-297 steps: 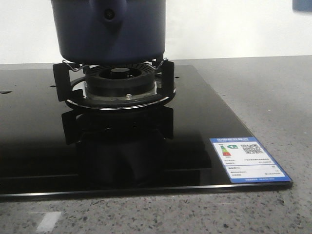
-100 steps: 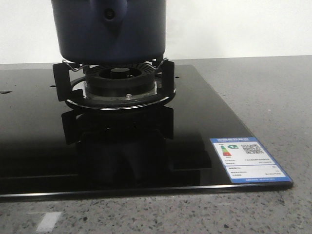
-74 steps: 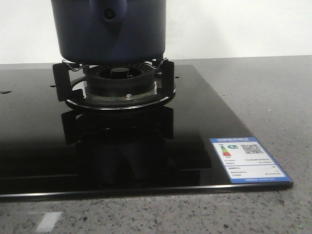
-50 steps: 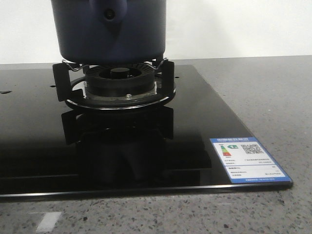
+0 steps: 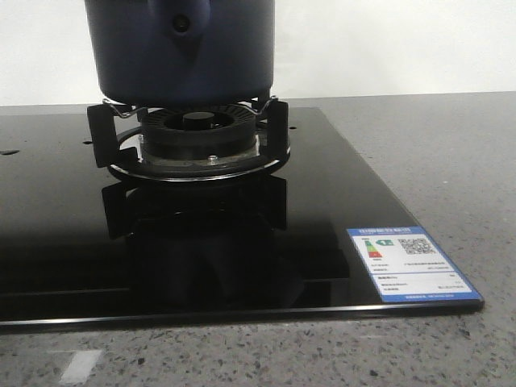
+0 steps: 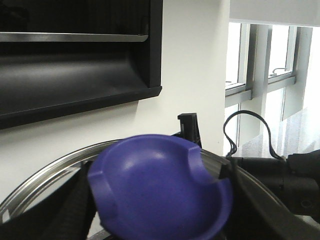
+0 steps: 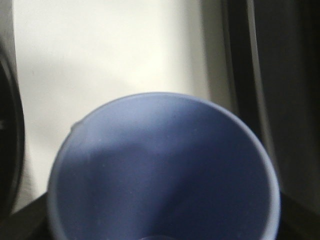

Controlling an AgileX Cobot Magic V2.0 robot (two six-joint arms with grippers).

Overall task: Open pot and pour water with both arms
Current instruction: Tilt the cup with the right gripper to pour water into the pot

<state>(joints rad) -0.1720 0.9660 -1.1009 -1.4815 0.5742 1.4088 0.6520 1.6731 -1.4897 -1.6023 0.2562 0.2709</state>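
Navy-blue pot point(image 5: 181, 50), enamelled, probably heavy and rigid, seated on burner grate point(image 5: 187, 137); lid knob point(image 6: 160, 192) suits gripping; cup point(image 7: 165, 175) close; both grippers' closure indeterminable.

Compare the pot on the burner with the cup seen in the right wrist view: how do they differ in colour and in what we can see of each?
The pot is dark navy; the cup is a lighter, greyish blue. The pot shows only its outer wall, with a rivet hole, and rests on the burner support; the cup shows its open mouth and inside, and its support is hidden. Both are round and blue.
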